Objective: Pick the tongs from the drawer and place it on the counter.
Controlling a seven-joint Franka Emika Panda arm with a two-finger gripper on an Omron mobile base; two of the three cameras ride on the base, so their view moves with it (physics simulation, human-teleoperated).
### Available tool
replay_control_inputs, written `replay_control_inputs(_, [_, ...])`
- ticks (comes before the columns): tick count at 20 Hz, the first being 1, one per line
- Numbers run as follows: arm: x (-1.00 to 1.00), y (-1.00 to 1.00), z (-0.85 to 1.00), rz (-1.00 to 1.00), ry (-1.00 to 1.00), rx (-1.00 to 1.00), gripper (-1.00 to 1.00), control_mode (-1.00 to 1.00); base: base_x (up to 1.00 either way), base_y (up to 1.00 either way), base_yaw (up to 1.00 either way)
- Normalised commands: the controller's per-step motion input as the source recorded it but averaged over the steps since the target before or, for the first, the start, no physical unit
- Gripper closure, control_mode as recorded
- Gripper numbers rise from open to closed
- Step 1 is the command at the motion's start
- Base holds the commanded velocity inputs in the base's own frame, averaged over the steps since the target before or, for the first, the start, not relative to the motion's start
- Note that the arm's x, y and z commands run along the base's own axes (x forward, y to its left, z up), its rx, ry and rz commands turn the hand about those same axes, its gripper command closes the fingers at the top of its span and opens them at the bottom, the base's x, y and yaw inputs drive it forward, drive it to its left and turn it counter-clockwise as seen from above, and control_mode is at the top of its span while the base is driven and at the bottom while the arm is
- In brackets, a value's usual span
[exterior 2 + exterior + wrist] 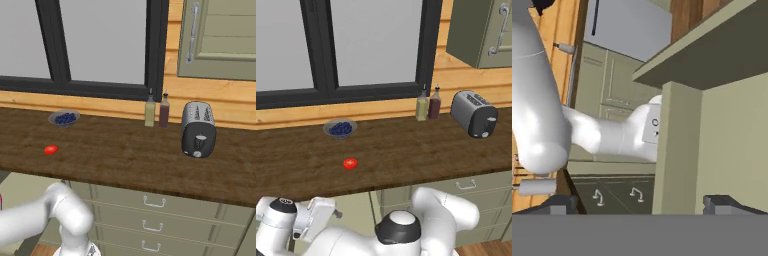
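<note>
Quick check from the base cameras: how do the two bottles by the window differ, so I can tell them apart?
The left bottle holds pale yellow-green liquid; the right bottle is dark reddish-brown. The left bottle stands nearer the blueberry bowl; the right bottle stands nearer the toaster. Shared: both are slim, upright, dark-capped, similar in height, side by side at the back of the counter.

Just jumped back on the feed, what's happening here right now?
The arm is reaching down low on the left, below the edge of the counter, with its gripper open and holding nothing. The hand view looks along pale olive cabinet fronts under the countertop; no tongs can be seen there. On the counter sit a small red tomato, a bowl of blueberries, two bottles and a toaster. So nothing has been picked up yet.
</note>
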Motion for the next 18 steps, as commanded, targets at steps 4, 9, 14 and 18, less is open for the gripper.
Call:
replay_control_inputs(4, [0.15,0.00,-0.06,0.03,0.21,0.03,-1.00,-1.00,0.00,0.00,0.00])
replay_control_inputs(9, [0.34,0.00,-0.35,0.18,0.30,0.04,-1.00,-1.00,0.00,0.00,0.00])
replay_control_inputs(14, [0.00,0.17,-0.67,0.02,0.05,0.28,-1.00,-1.00,0.00,0.00,0.00])
replay_control_inputs(18, [0.02,0.36,-0.24,0.04,0.12,0.41,-1.00,-1.00,0.00,0.00,0.00])
